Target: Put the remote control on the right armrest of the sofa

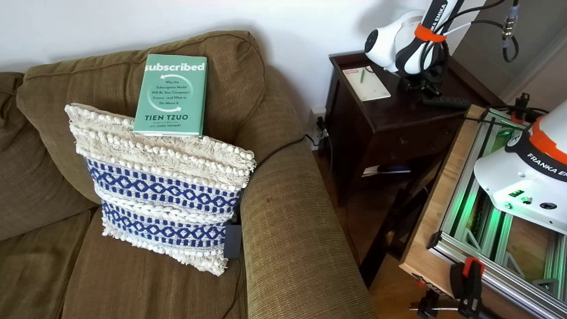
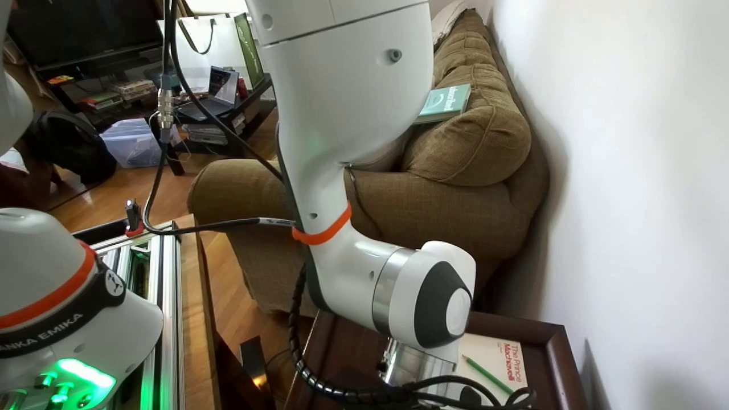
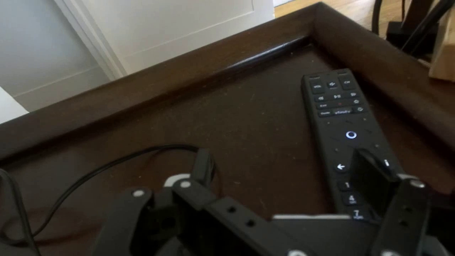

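The remote control (image 3: 337,117), long and black with small buttons, lies on the dark side table near its raised rim. It also shows in an exterior view (image 1: 446,103); it is not visible in the other. My gripper (image 3: 287,171) is open and low over the table. Its right finger is over the remote's lower half and hides part of it; its left finger is over bare wood. Nothing is between the fingers but tabletop and the remote's edge. The right armrest (image 1: 292,212) of the olive-brown sofa (image 1: 137,283) shows nothing lying on its top. The armrest also appears in an exterior view (image 2: 239,182).
The side table (image 3: 227,124) has a raised rim. A pale book (image 1: 365,86) with a green pencil lies on it, and a black cable (image 3: 106,170) runs across it. A patterned pillow (image 1: 164,195) and green book (image 1: 170,95) rest on the sofa. A wall (image 2: 626,171) stands behind.
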Robot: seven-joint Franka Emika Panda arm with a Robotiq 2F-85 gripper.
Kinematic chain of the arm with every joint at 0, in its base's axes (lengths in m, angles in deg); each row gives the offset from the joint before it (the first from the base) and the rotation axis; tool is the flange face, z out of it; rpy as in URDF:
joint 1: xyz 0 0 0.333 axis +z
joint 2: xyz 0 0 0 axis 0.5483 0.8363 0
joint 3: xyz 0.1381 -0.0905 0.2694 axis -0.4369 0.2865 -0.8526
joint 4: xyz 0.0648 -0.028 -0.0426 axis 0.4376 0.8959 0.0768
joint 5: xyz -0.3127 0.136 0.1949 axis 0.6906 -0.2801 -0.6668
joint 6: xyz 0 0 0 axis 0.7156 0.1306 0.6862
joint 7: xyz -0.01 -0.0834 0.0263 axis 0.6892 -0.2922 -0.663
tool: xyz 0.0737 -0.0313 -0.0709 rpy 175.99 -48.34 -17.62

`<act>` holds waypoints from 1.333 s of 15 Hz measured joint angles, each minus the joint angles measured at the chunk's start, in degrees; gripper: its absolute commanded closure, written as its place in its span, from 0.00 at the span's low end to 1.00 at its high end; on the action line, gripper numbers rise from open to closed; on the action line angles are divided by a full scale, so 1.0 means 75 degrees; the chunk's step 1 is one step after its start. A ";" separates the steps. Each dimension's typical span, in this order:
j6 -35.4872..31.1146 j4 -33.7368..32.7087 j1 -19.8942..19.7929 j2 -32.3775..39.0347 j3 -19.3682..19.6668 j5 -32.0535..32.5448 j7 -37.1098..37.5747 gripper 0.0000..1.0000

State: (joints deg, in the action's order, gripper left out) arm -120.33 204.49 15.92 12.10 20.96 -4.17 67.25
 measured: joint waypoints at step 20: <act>-0.0499 0.0610 -0.0240 -0.0464 -0.0118 -0.1047 -0.1617 0.00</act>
State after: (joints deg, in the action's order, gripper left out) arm -124.08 209.06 14.12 8.62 20.07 -12.02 55.12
